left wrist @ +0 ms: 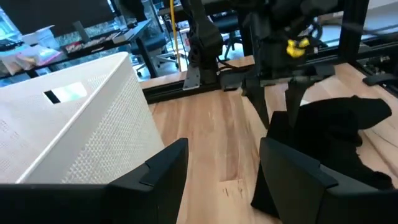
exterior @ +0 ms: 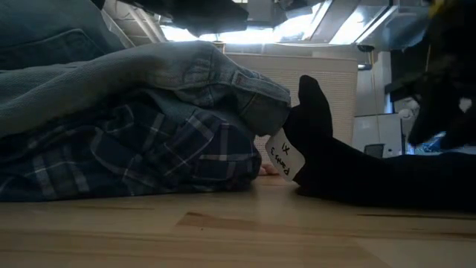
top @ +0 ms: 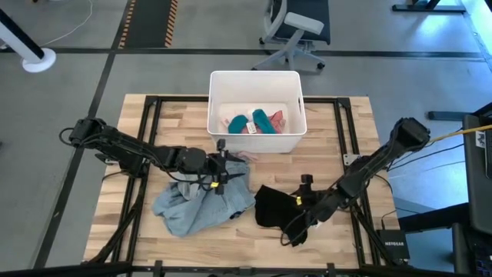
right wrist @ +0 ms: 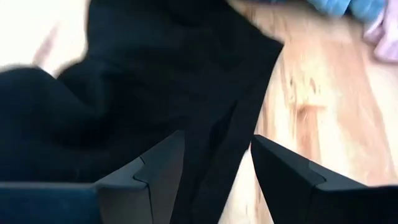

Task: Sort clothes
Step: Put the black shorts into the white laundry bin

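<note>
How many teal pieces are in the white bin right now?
2: one teal piece toward the left arm's side of the white bin, the other teal piece beside it, mid-bin. More may hide underneath.

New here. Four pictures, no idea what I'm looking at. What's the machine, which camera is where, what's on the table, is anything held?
It is a robot with two dark arms at a wooden table. One camera looks straight down, one sits at table-top height, and one rides on each wrist.

On the table: a white bin with teal and pink pieces inside, a pile of a grey-blue shirt over a plaid shirt, and a black garment.

The left gripper hovers over the pile, fingers open, holding nothing. The right gripper is at the black garment with its fingers apart; nothing looks pinched between them.
</note>
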